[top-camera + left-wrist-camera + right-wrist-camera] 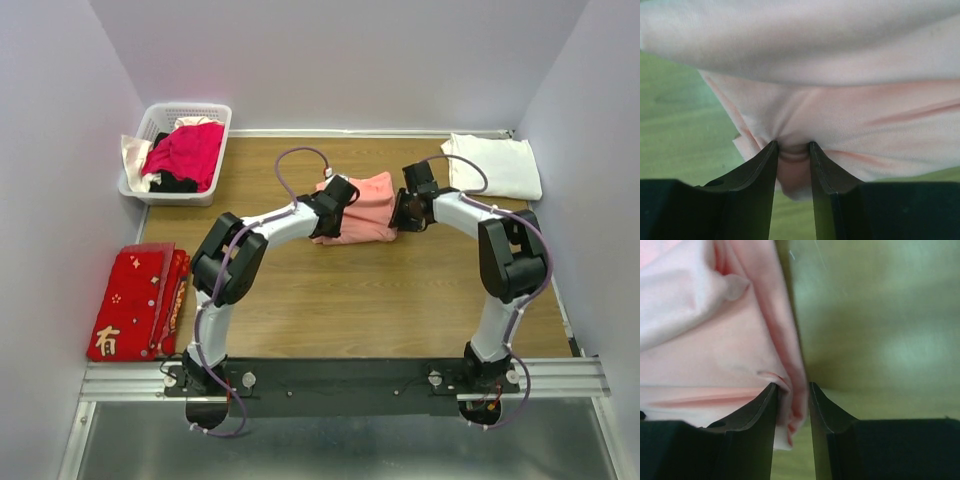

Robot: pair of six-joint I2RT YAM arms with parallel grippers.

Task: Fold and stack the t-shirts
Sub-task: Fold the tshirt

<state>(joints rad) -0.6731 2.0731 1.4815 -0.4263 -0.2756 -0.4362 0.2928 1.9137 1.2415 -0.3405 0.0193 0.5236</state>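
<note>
Progress: white t-shirt (492,165) folded, far-right corner of surface (380,300) | pink t-shirt (365,208) half-folded mid-surface, not yet stacked | left tool (792,145) and right tool (792,386) each pinching its fabric

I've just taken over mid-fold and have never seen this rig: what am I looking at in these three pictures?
Two robot arms are bolted at the near edge of a wooden table. The top picture looks down from above and behind them. The other two come from a camera on each wrist, with that arm's black fingers showing at the bottom. The left gripper pinches a bunch of the pink t-shirt; the right gripper has its opposite edge between its fingers. A folded white t-shirt lies at the far right, a basket of clothes at the far left, and a red cloth with gold characters at the near left.
</note>
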